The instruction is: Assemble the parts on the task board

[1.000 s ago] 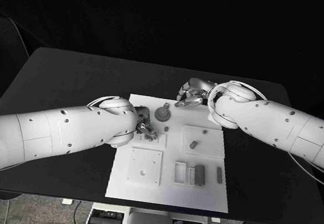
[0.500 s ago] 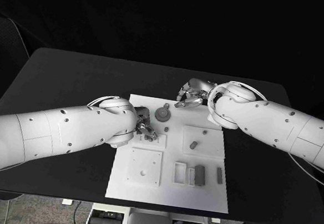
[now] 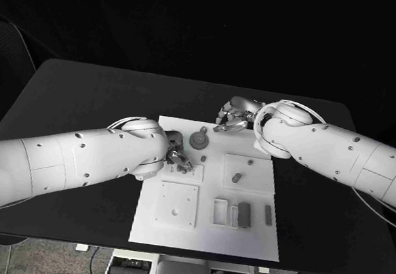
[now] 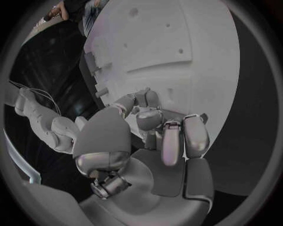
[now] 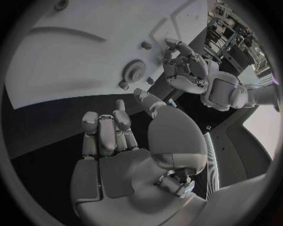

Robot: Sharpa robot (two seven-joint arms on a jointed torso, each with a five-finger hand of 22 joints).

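The white task board (image 3: 206, 228) lies mid-table. A grey gear (image 3: 199, 138) lies near its far edge, also in the right wrist view (image 5: 134, 72). A small peg (image 3: 236, 177) stands on a raised square, and two dark bars (image 3: 243, 213) (image 3: 268, 214) lie near the right edge. My left hand (image 3: 178, 155) hovers low over the board's left side, just nearer than the gear, with its fingers (image 4: 172, 136) curled in. Its thumb hides what is under the fingertips. My right hand (image 3: 232, 118) sits at the board's far edge beside the gear. Its fingers (image 5: 106, 129) are curled with nothing seen in them.
A square plate with a hole (image 3: 177, 204) and a white slotted block (image 3: 220, 210) sit on the near half of the board. Black table (image 3: 84, 101) spreads round the board on all sides. Both forearms cross above the table's left and right parts.
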